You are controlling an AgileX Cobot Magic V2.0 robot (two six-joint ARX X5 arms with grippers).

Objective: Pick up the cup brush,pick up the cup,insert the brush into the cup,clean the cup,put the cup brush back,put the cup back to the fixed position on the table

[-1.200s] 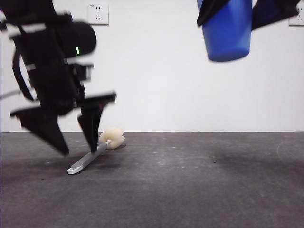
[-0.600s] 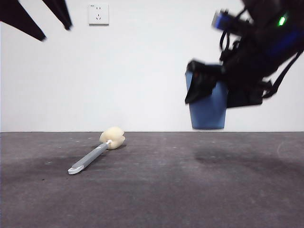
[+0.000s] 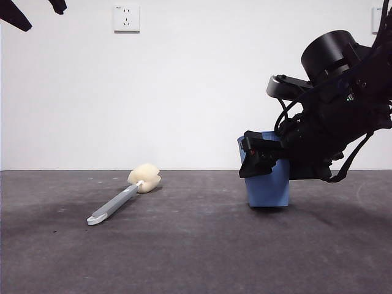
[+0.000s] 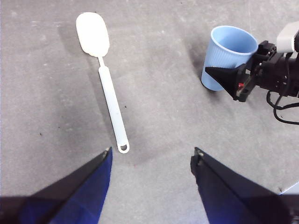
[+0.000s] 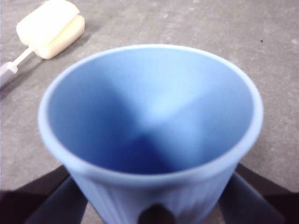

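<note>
The blue ribbed cup (image 3: pixel 269 187) is held slightly tilted just above the dark grey table (image 3: pixel 196 257), right of centre. My right gripper (image 3: pixel 264 160) is shut on the cup, one jaw on each side of it; the right wrist view looks down into the empty cup (image 5: pixel 149 126). The cup brush (image 3: pixel 116 205) lies flat on the table to the left, with its cream sponge head (image 3: pixel 144 177) away from the camera. My left gripper (image 4: pixel 152 154) is open and empty, high above the brush (image 4: pixel 110 100). In the front view it shows only as black tips (image 3: pixel 18 15) at the top left corner.
A white wall stands behind the table, with a socket (image 3: pixel 126 18) at the upper left and another (image 3: pixel 380 18) at the upper right. Bare table lies between the brush and the cup (image 4: pixel 229 51).
My right gripper has brought the cup down from high up until it is just above the table. My left gripper has left the brush lying there and risen to the top left corner.
</note>
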